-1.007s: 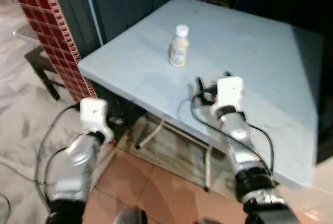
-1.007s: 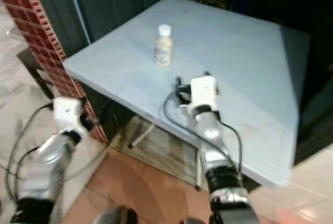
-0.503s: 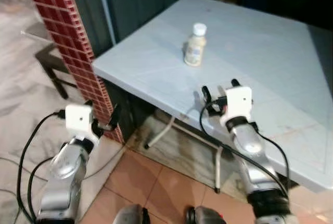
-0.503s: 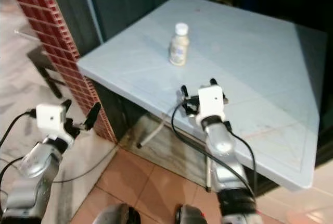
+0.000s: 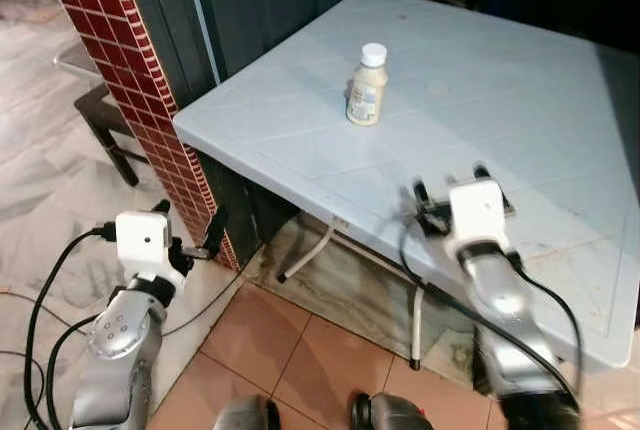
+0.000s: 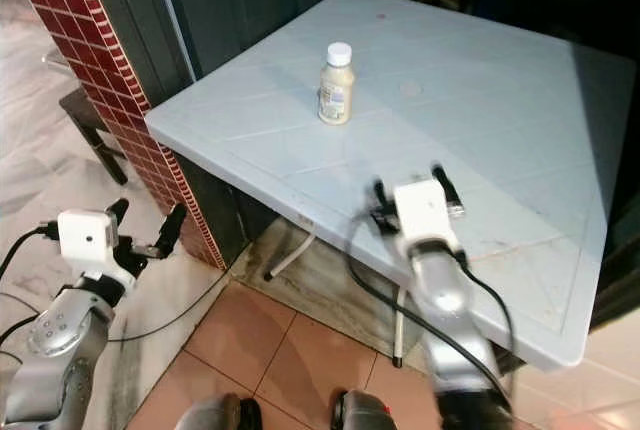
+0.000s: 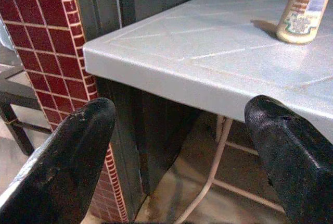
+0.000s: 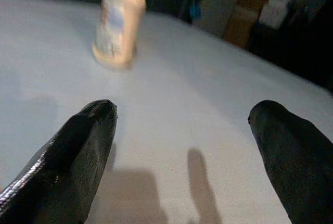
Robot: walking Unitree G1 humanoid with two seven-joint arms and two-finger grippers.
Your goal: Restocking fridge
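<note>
A small beige bottle (image 5: 366,87) with a white cap and a label stands upright on the pale blue table (image 5: 520,100), near its left corner. My right gripper (image 5: 449,181) hovers open over the table's front part, to the right of the bottle and nearer to me, with nothing between its fingers; the bottle (image 8: 117,20) appears blurred ahead of it. My left gripper (image 5: 192,234) is open too, held low beside the table's left corner, just above the tabletop's height; the bottle (image 7: 304,10) is far off past the table edge (image 7: 171,73).
A red tiled pillar (image 5: 130,80) and a dark wall stand left of the table. A dark stool (image 5: 105,120) sits further left. White table legs (image 5: 310,250) show under the top. Black cables trail from both arms over the tiled floor.
The camera has shifted and the view moved a little. My right gripper has moved to the right over the table, away from the bottle. The left arm has sunk slightly.
</note>
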